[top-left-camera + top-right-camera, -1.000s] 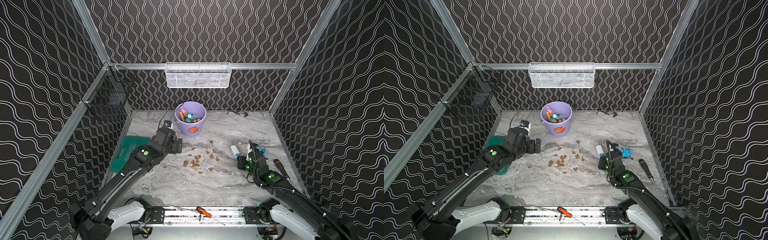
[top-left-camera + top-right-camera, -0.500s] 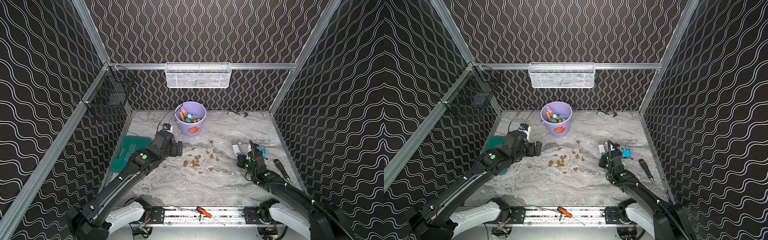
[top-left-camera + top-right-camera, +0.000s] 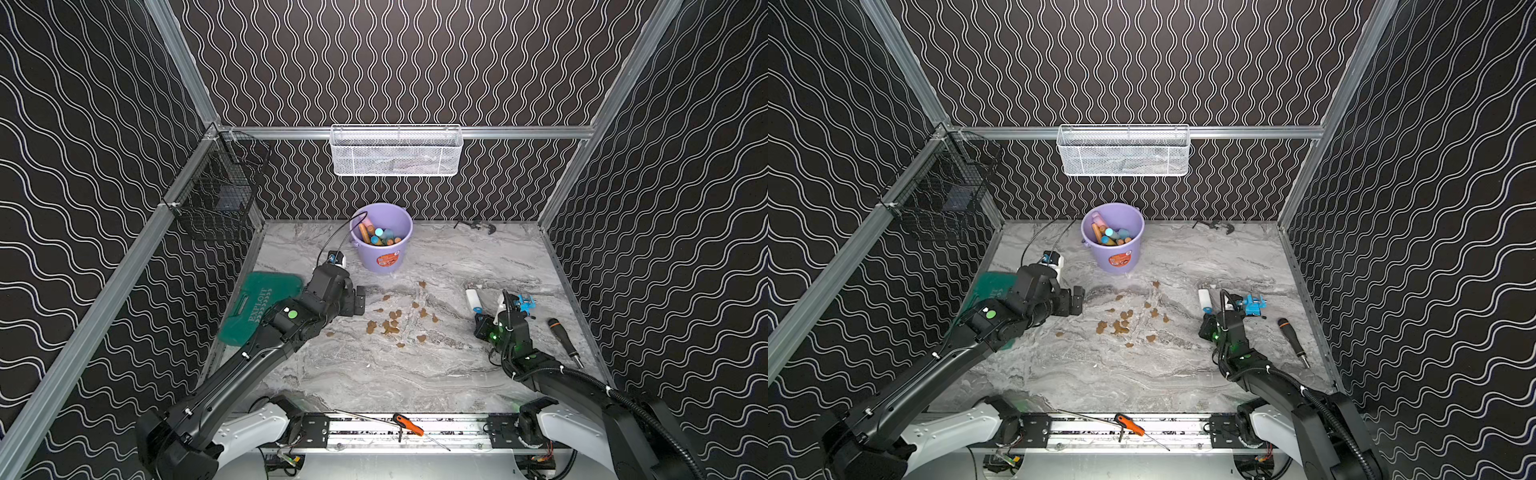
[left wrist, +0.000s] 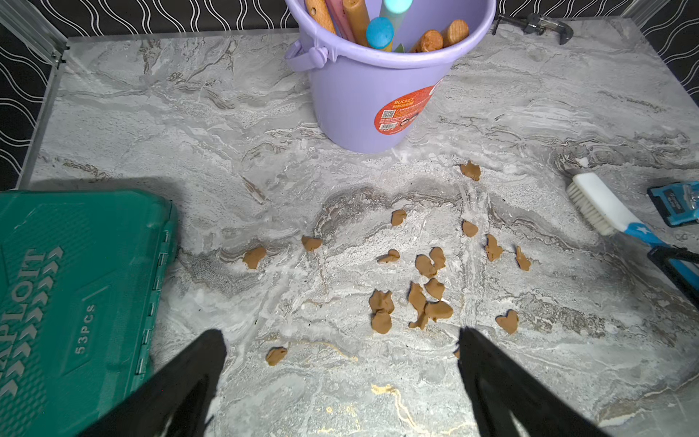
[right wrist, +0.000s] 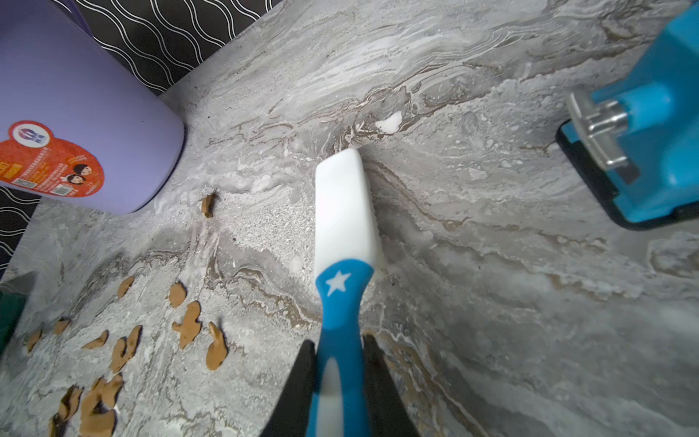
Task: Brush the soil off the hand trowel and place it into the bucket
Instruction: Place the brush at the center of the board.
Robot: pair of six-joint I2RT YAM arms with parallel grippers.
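Grey marbled table [image 3: 374, 382], boxed in by black wavy-lined walls [image 3: 395, 62]. On the near side of the bucket [image 3: 370, 255], the right gripper [image 5: 338, 344] is clamped on a blue-and-white brush [image 5: 344, 212]. The left gripper [image 4: 340, 335] gapes wide, empty. Soil [image 3: 390, 326] crumbs litter the marble just before the bucket, which stands by the back wall with handles [image 4: 429, 39] poking out.

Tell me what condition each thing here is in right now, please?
left gripper: open, empty, above the table.
right gripper: shut on the brush's blue handle.
brush: held by its handle.
bucket: upright, holding several tool handles.
soil: scattered in clumps on the table.
green case: closed, lying flat.
screwdriver: lying loose on the table.
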